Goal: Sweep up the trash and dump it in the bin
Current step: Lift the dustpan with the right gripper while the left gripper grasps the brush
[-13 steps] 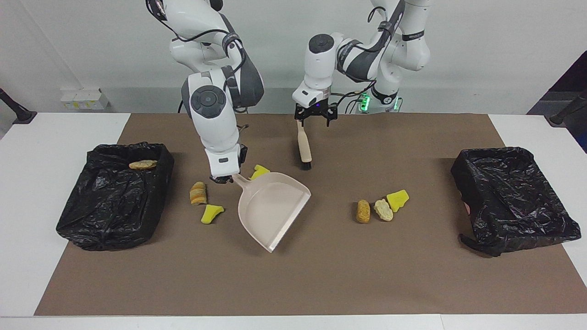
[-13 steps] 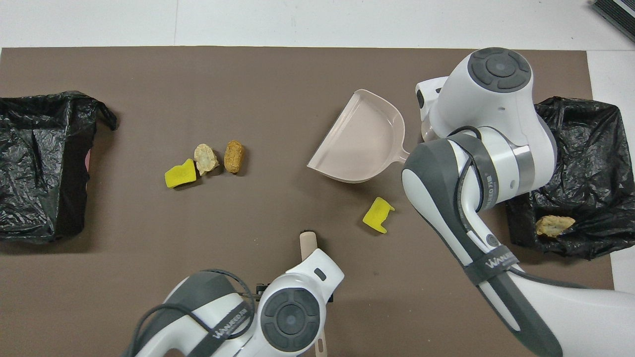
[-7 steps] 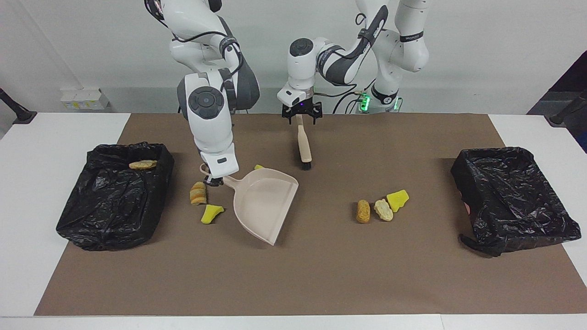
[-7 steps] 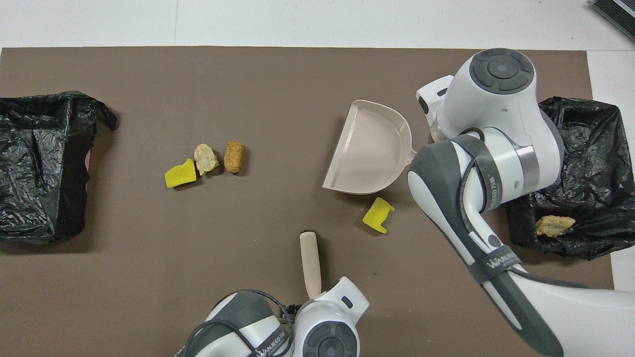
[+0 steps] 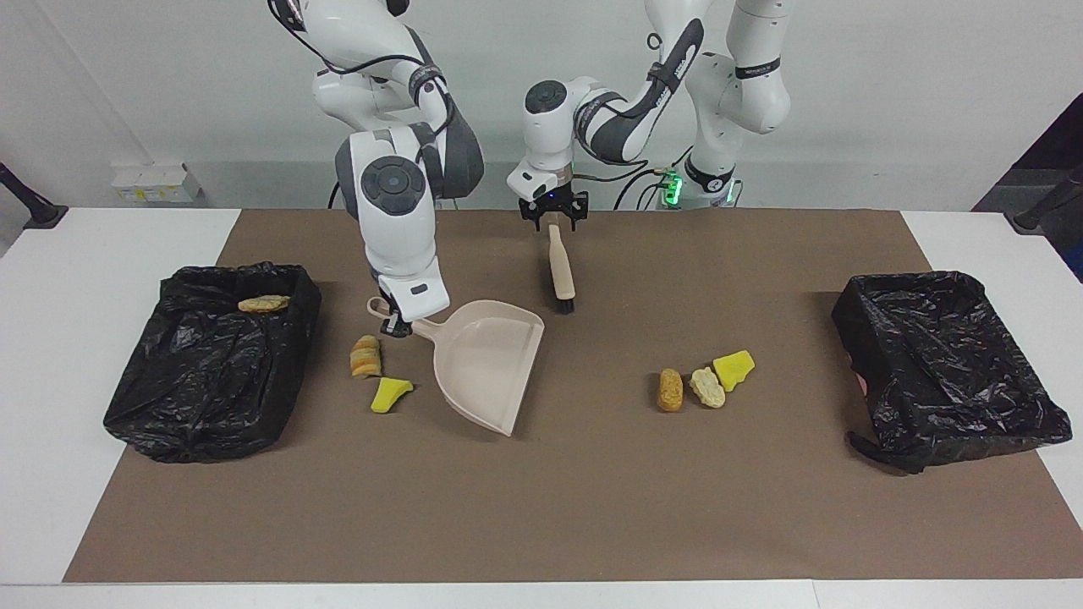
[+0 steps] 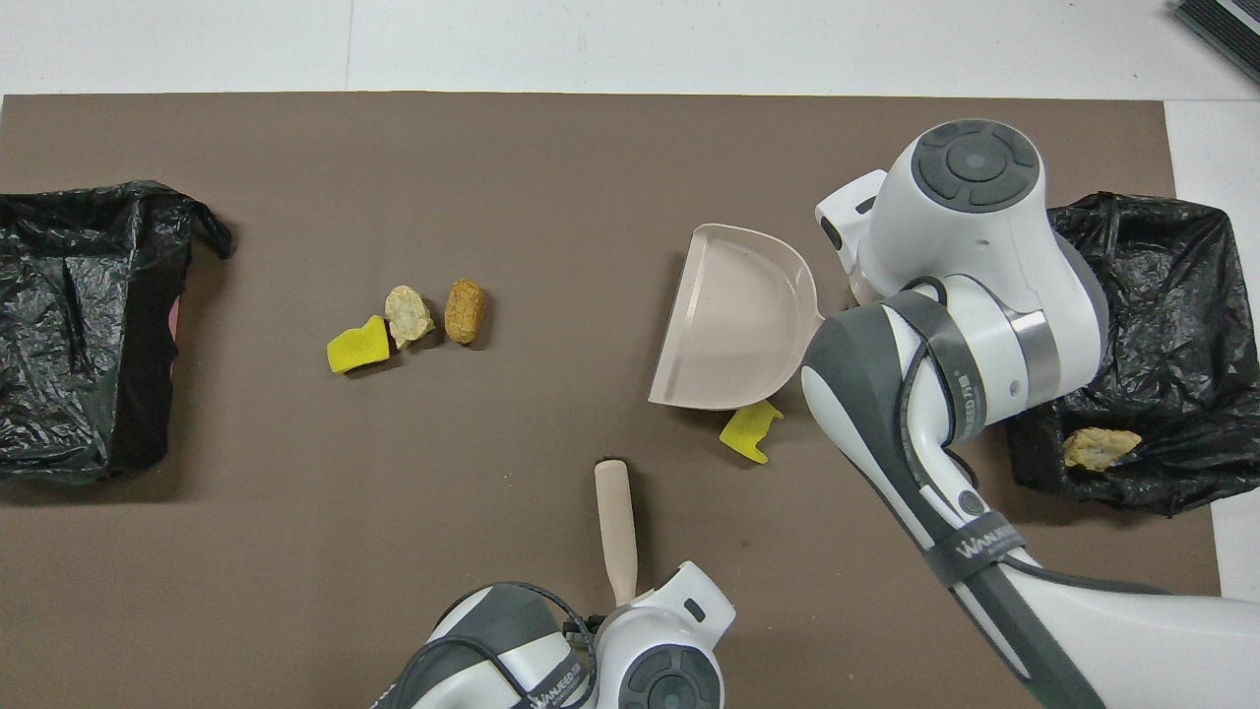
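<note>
Two black-lined bins (image 5: pixel 211 359) (image 5: pixel 943 364) flank the brown mat (image 5: pixel 558 499), one at each end of the table, as the right gripper (image 5: pixel 396 328) – clamped on the handle of the beige dustpan (image 5: pixel 489 359) – holds the pan low at mid-table. The left gripper (image 5: pixel 553 218) is still open, closing on the handle of the brush (image 5: pixel 560 269). Trash is split up: three scraps (image 5: pixel 706 382) toward the left arm's end, two (image 5: pixel 376 372) beside the dustpan's handle, one yellow chunk (image 6: pixel 750 431) at its rim, one tan piece (image 5: pixel 263 303) in the bin at the right arm's end.

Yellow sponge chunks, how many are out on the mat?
3: one yellow chunk beside two bread pieces, a second by the dustpan, a third at its side rim. Others may be hidden.
</note>
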